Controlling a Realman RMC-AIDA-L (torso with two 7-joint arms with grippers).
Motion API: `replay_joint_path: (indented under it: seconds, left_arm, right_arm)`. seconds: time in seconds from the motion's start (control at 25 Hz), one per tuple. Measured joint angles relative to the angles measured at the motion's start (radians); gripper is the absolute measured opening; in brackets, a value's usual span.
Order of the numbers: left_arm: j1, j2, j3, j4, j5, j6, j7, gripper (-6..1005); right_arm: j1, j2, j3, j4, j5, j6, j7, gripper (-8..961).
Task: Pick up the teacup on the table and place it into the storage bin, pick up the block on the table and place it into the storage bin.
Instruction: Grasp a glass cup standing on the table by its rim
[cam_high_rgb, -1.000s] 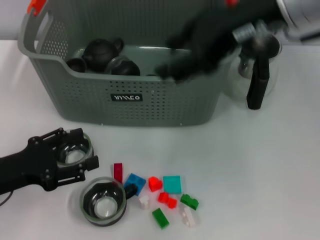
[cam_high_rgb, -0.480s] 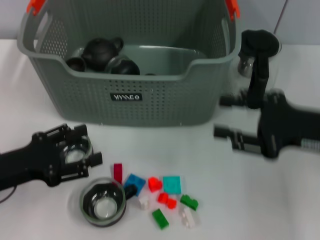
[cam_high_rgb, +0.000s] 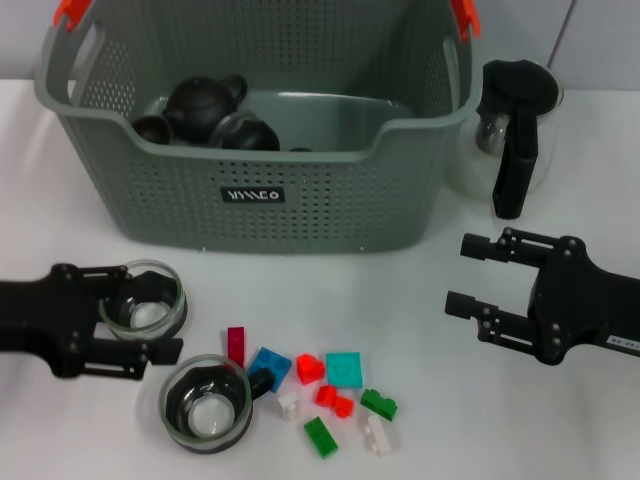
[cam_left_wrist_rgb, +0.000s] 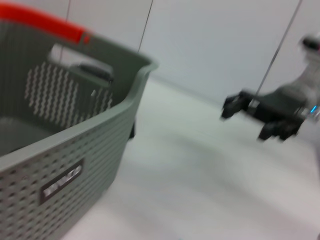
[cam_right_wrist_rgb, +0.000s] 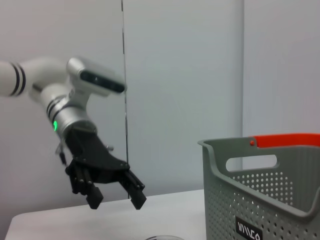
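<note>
Head view: white table (cam_high_rgb: 600, 180), cluttered.

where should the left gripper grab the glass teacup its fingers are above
On the rim wall of the teacup, coming straight down. It stands upright with its mouth open, and the left gripper is open in the air above it. The second cup stands close, so a top approach probably avoids bumping it.

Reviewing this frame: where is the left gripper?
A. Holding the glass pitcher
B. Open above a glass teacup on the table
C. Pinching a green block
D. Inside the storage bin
B: in the head view the left gripper has its fingers open above a glass teacup standing on the table, in front of the storage bin.
</note>
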Motion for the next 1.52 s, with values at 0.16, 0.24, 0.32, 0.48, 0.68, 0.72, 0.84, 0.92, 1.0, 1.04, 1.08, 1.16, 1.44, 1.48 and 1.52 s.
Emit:
replay_joint_path:
  seconds: [0.16, 0.24, 0.32, 0.48, 0.68, 0.72, 0.84, 0.92, 1.0, 1.04, 1.08, 1.16, 1.44, 1.48, 1.52]
  left_arm:
    - [-0.026, -0.012, 0.075, -0.226, 0.067, 0.003, -0.167, 846]
    - [-0.051, -0.012, 0.106, -0.317, 0.117, -0.002, -0.253, 845]
    - [-0.079, -0.006, 0.128, -0.364, 0.171, -0.019, -0.331, 844]
    - [-0.148, -0.005, 0.196, -0.381, 0.348, -0.077, -0.466, 843]
    - [-0.197, -0.043, 0.281, -0.376, 0.561, -0.183, -0.548, 842]
    - [-0.21, -0.06, 0.306, -0.37, 0.625, -0.221, -0.574, 841]
    - [-0.232, -0.083, 0.396, -0.317, 0.745, -0.319, -0.651, 841]
    - [-0.233, -0.08, 0.45, -0.274, 0.754, -0.354, -0.687, 841]
    - [-0.235, -0.079, 0.48, -0.241, 0.761, -0.381, -0.706, 841]
    - [-0.236, -0.079, 0.493, -0.223, 0.768, -0.393, -0.712, 841]
    - [-0.236, -0.08, 0.502, -0.208, 0.772, -0.404, -0.714, 842]
    - [-0.237, -0.082, 0.518, -0.185, 0.778, -0.419, -0.718, 842]
    - [-0.238, -0.08, 0.562, -0.12, 0.784, -0.481, -0.748, 820]
    - [-0.239, -0.08, 0.563, -0.113, 0.785, -0.487, -0.75, 813]
    - [-0.241, -0.08, 0.564, -0.108, 0.787, -0.492, -0.751, 805]
  right_arm:
    - [0.001, 0.0, 0.001, 0.001, 0.0, 0.003, 0.004, 641]
    - [0.004, 0.002, 0.002, 0.002, 0.0, 0.008, 0.006, 641]
    - [0.007, 0.003, 0.002, 0.002, 0.0, 0.01, 0.007, 641]
    - [0.011, 0.003, 0.002, 0.002, 0.0, 0.011, 0.018, 642]
    - [0.013, 0.002, 0.002, 0.003, 0.0, 0.004, 0.022, 643]
    - [0.014, 0.002, 0.002, 0.003, 0.0, 0.005, 0.022, 643]
    - [0.017, 0.002, 0.001, 0.003, 0.001, 0.006, 0.022, 643]
    - [0.017, 0.002, -0.001, 0.004, 0.001, 0.004, 0.022, 642]
    - [0.017, 0.002, -0.004, 0.005, 0.001, 0.002, 0.022, 641]
    - [0.017, 0.002, -0.004, 0.007, 0.001, 0.001, 0.022, 641]
    - [0.017, 0.002, -0.004, 0.009, 0.001, 0.001, 0.022, 641]
    - [0.017, 0.002, -0.003, 0.013, 0.001, 0.001, 0.022, 642]
    - [0.02, 0.002, 0.0, 0.015, 0.001, 0.0, 0.022, 643]
    - [0.021, 0.002, 0.0, 0.015, 0.001, 0.0, 0.025, 643]
    - [0.022, 0.002, 0.0, 0.015, 0.001, -0.001, 0.029, 643]
